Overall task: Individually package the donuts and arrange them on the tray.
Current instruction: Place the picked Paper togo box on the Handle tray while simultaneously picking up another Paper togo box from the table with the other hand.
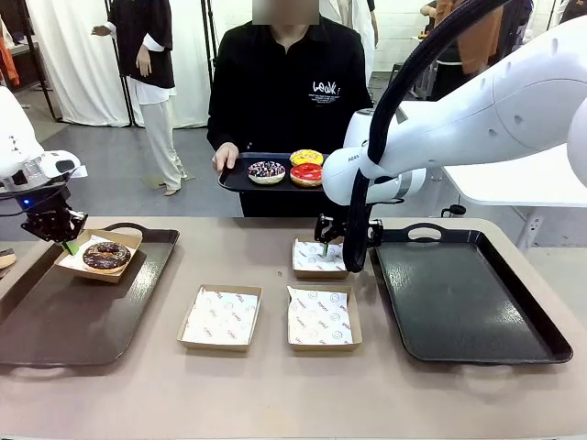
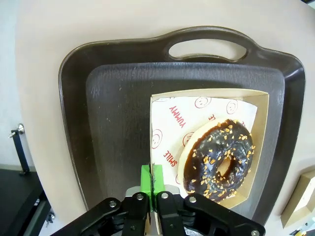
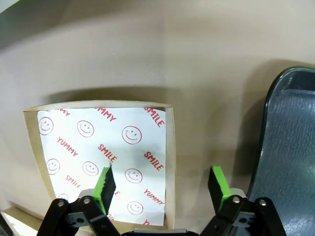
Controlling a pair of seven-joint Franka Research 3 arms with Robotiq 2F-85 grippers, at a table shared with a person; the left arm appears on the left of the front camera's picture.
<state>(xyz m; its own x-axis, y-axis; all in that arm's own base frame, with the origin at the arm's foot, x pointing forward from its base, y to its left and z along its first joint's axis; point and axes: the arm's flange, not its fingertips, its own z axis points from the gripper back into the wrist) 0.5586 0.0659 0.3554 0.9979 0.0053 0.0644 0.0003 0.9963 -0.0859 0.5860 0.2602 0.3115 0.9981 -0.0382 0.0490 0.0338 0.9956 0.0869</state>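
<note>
Table (image 1: 275,394): tan; dark left tray (image 1: 37,321) is the landmark.
Risk: left gripper (image 2: 151,179), pinched on the box (image 2: 165,128) wall, may drag the box when rising.
Chocolate donut (image 1: 106,256): glossy, nut crumbs, boxed on tray's far end.
Other donuts (image 1: 267,170): purple, yellow, red, on person's tray (image 1: 234,181) beyond it.
Right gripper (image 3: 163,184): wide, empty, astride the empty box (image 3: 74,132) wall, well right of it.
</note>
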